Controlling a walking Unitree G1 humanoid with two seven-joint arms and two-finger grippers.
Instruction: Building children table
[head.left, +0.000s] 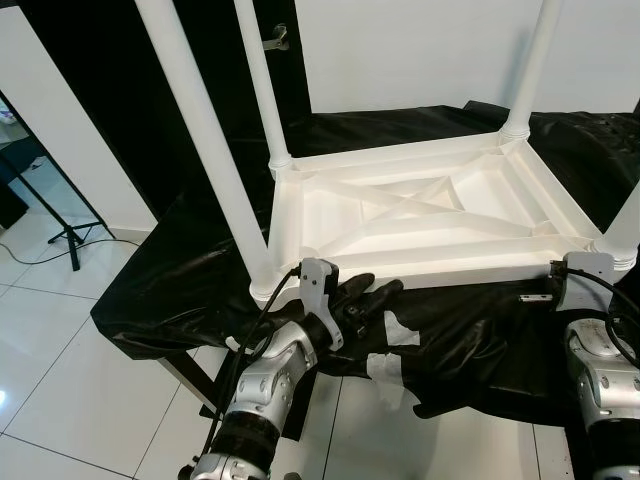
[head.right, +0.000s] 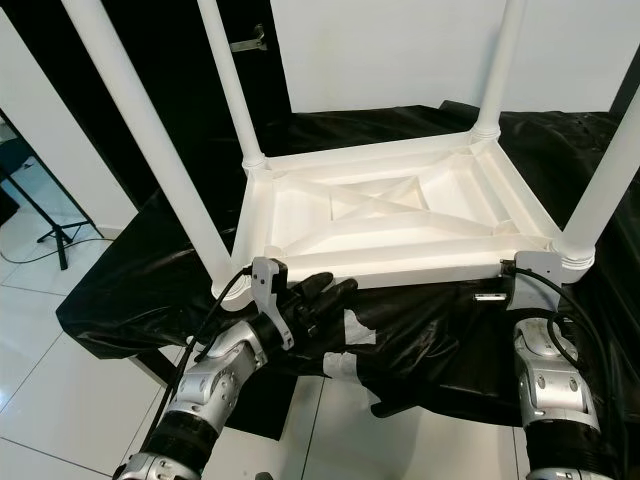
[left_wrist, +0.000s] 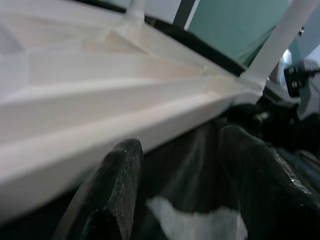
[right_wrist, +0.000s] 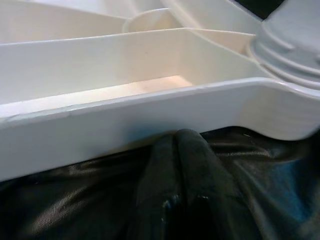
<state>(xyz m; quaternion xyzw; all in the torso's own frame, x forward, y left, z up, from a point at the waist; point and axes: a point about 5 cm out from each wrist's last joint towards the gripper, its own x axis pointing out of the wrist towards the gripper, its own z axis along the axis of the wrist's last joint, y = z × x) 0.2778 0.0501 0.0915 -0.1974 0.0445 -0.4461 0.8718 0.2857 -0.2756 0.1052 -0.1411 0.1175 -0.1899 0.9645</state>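
Head views: white table (head.left: 420, 215) upside down on a black sheet (head.left: 180, 290), four legs (head.left: 205, 130) sticking up. Left gripper (head.left: 375, 292) at the table's near-left corner, above the sheet just beside the near rim, fingers spread. Bits of white tape (head.left: 400, 330) on the sheet under it. Right gripper (head.right: 495, 297) at the near-right corner, just below the rim. Tripod (head.left: 65, 235) on the tiled floor (head.left: 60, 380), far left.

Left wrist view: two black fingers (left_wrist: 115, 185) apart, the table's rim (left_wrist: 100, 135) just ahead, tape between them.

Right wrist view: fingers (right_wrist: 182, 175) pressed together, tips touching the underside of the rim (right_wrist: 125, 122), leg socket (right_wrist: 292, 42) beside.
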